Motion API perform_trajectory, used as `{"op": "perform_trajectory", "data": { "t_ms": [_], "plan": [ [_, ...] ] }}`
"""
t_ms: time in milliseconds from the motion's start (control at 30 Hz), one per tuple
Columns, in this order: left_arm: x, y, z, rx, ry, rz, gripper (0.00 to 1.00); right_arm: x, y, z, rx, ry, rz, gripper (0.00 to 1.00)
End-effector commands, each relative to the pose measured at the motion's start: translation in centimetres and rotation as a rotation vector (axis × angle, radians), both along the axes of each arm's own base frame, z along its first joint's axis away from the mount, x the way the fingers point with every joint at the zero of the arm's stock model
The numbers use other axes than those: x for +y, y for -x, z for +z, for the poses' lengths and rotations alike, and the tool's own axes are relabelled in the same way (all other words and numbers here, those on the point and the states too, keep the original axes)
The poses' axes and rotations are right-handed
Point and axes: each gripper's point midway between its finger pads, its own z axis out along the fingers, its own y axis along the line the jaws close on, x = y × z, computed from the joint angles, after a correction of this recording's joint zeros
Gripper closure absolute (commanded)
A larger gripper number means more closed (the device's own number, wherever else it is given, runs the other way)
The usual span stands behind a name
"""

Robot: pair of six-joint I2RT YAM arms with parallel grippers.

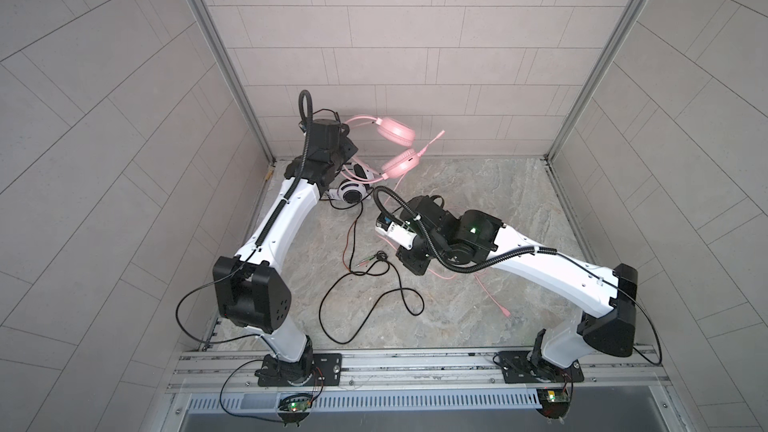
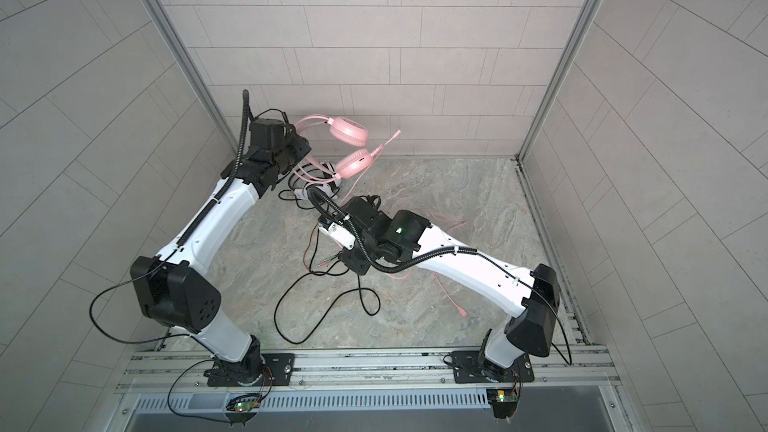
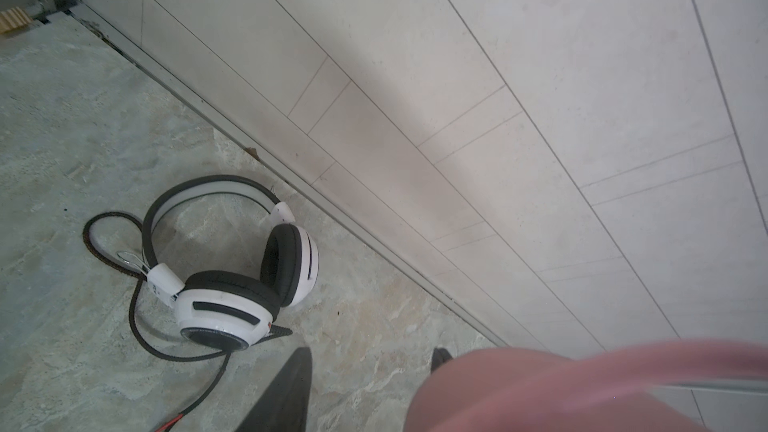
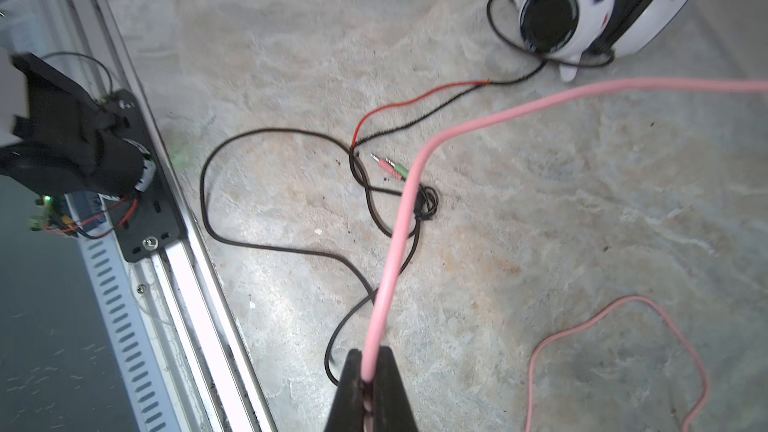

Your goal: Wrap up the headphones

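Note:
The pink headphones (image 1: 397,131) (image 2: 350,131) hang in the air by the back wall, headband towards my left gripper (image 1: 347,150) (image 2: 300,148). In the left wrist view that gripper (image 3: 374,353) has its jaws partly apart, with a blurred pink headband (image 3: 561,388) covering one finger. The white-and-black headphones (image 1: 352,192) (image 3: 232,284) (image 4: 582,6) lie on the floor beneath. My right gripper (image 1: 410,263) (image 2: 355,263) (image 4: 370,361) is shut on the pink cable (image 4: 395,243), which rises towards the pink headset.
The thin black cable (image 1: 365,297) (image 4: 266,243) loops over the marble floor, its pink and green jacks (image 4: 388,166) beside a small knot. Slack pink cable (image 1: 490,292) (image 4: 623,326) trails right. An aluminium rail (image 1: 415,363) with both arm bases runs along the front.

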Motion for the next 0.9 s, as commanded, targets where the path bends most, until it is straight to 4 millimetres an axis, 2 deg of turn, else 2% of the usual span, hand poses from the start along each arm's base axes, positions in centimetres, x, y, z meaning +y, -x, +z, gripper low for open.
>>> {"op": "perform_trajectory", "data": {
  "t_ms": [0,133,233,367,467,633,867],
  "plan": [
    [-1.8,0.2,0.7,-0.050,-0.001,-0.043,1.00,-0.7,0.3,1.8,-0.040,0.033,0.056,1.00],
    [-3.5,1.4,-0.9,-0.028,-0.047,-0.124,1.00,-1.6,-2.1,3.4,-0.113,0.056,-0.006,1.00],
    [-4.7,2.7,-2.4,-0.007,-0.077,-0.202,1.00,-2.8,-4.0,5.4,-0.135,0.011,-0.062,1.00],
    [-6.6,4.4,-3.7,-0.008,-0.132,-0.378,1.00,-5.5,-6.8,7.9,-0.177,-0.024,-0.170,1.00],
    [-7.3,5.6,-4.6,0.005,-0.168,-0.462,1.00,-7.9,-8.5,9.0,-0.193,-0.048,-0.248,1.00],
    [-8.8,7.4,-5.2,-0.007,-0.186,-0.613,1.00,-12.2,-11.1,9.3,-0.202,-0.038,-0.389,1.00],
    [-11.6,9.2,-6.5,0.009,-0.112,-0.806,1.00,-15.9,-12.6,9.2,-0.199,-0.055,-0.486,1.00]
  ]
}}
